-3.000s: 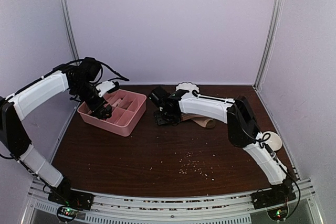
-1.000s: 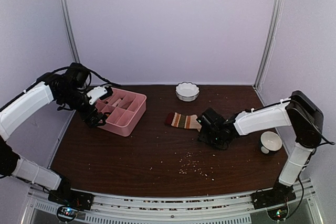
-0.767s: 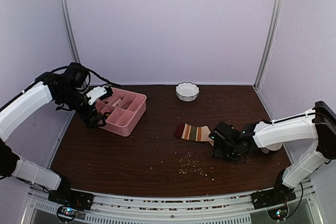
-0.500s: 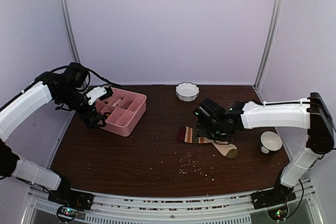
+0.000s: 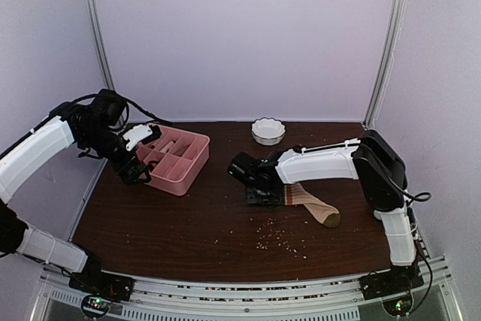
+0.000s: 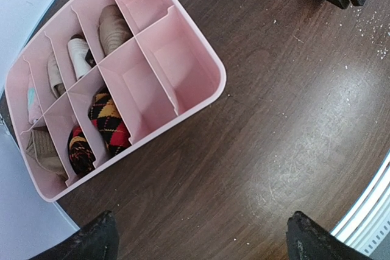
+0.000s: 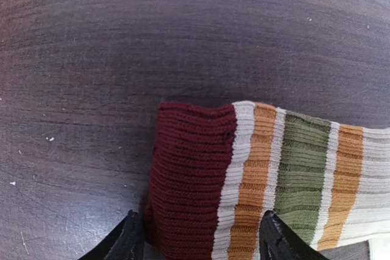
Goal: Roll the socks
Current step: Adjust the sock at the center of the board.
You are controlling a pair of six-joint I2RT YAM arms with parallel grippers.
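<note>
A beige sock [image 5: 304, 202] with a dark red, white, orange and green striped cuff [image 7: 256, 175] lies flat on the brown table, its tan toe [image 5: 328, 219] pointing right and toward the front. My right gripper [image 5: 259, 192] is low over the cuff end. In the right wrist view my right gripper [image 7: 198, 242] is open, its fingertips [image 7: 129, 237] standing either side of the cuff. I cannot make out a separate plain tan-brown sock on the table. My left gripper [image 5: 135, 173] is open and empty, above the table beside the pink tray [image 5: 179, 187], as in the left wrist view [image 6: 204, 242].
The pink tray [image 6: 220, 80] holds several rolled socks in its left compartments. A white scalloped bowl [image 5: 268, 131] stands at the back centre. Crumbs [image 5: 278, 234] are scattered in front of the sock.
My right gripper dragged the sock right and toward the front, let it go, swung back left and came down over the cuff. The left arm has barely moved.
</note>
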